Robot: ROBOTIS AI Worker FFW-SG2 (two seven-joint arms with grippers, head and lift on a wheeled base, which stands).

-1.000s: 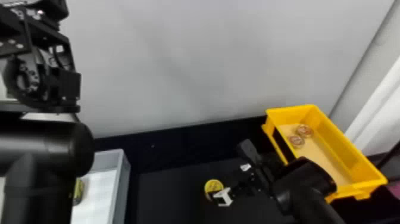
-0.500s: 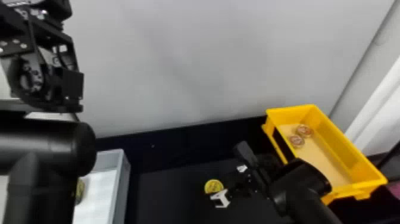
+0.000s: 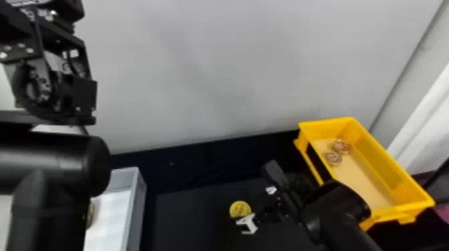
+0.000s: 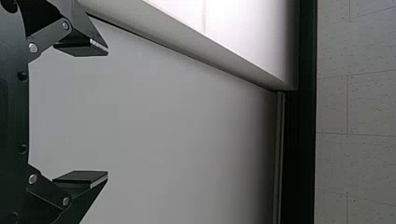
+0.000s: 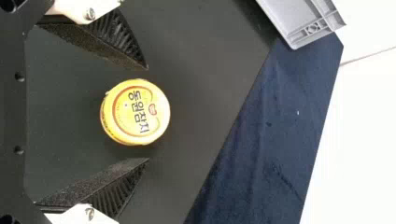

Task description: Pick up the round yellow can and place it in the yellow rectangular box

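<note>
"How far along was it?"

"Lined up, I'd say, no further. The round yellow can [image 5: 135, 112] sat on the black surface [image 3: 190, 220], between the spread fingers of the right gripper [image 5: 148, 114], with a gap on either side."

"And the left gripper [image 4: 108, 113]?"

"Spread wide too, nothing in it, up by the pale wall [image 3: 217, 66]."

"So what was left?"

"The pinch, the lift, the carry and the letting go. The yellow rectangular box [image 3: 397, 211] stood well apart, two small discs [image 3: 340, 146] inside."
</note>
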